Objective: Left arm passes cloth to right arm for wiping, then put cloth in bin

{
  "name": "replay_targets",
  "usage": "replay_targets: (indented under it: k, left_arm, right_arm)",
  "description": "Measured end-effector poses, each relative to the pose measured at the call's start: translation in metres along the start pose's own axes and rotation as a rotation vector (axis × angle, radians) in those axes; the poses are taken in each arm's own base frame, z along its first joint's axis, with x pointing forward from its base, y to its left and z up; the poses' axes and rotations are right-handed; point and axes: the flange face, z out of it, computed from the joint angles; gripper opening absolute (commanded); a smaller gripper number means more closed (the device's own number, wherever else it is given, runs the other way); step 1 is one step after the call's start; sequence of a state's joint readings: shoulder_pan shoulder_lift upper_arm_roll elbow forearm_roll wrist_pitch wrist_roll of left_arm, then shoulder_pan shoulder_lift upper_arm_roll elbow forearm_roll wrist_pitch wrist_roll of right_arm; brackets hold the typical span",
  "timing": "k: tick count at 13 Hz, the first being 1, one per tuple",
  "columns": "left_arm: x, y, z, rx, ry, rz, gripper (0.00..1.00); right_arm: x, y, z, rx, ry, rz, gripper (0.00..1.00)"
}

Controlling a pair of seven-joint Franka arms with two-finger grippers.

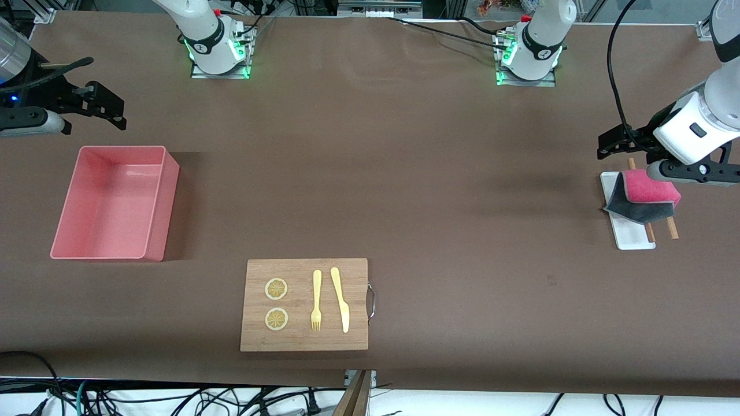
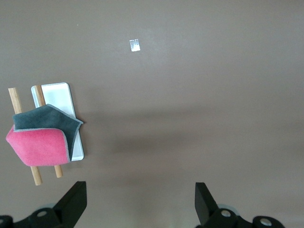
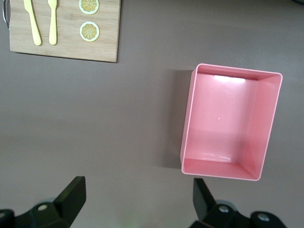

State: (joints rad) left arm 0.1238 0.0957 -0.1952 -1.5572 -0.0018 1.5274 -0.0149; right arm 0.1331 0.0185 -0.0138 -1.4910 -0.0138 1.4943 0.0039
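Left claw (image 1: pixel 621 144) hanging wide open, holding nothing, over surface (image 1: pixel 404 173) beside cloth (image 1: pixel 644 196). Cloth lying folded, pink over grey, on white tray (image 1: pixel 630 234) and two wooden sticks (image 1: pixel 670 226), at left arm's end. Right claw (image 1: pixel 101 107) hanging wide open over surface near bin (image 1: pixel 115 202).

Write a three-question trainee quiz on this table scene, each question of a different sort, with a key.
1. True or false: the cloth is already in the bin.
2. The cloth lies on: A) cutting board B) white tray and wooden sticks C) bare table.
3. Fill in: the left claw and right claw are both ____.

Key: 1 false; 2 B; 3 open.
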Motion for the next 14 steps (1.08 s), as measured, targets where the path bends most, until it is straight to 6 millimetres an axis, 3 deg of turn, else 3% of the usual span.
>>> replay_targets:
  k: [7, 14]
  left_arm:
    - [0.0, 0.004, -0.001, 0.001, 0.003, 0.007, 1.0]
    - [0.0, 0.005, 0.0, 0.0, -0.001, 0.011, 1.0]
  right_arm:
    - [0.0, 0.013, 0.001, 0.0, -0.001, 0.024, 1.0]
    - [0.003, 0.012, 0.005, 0.0, -0.01, 0.021, 1.0]
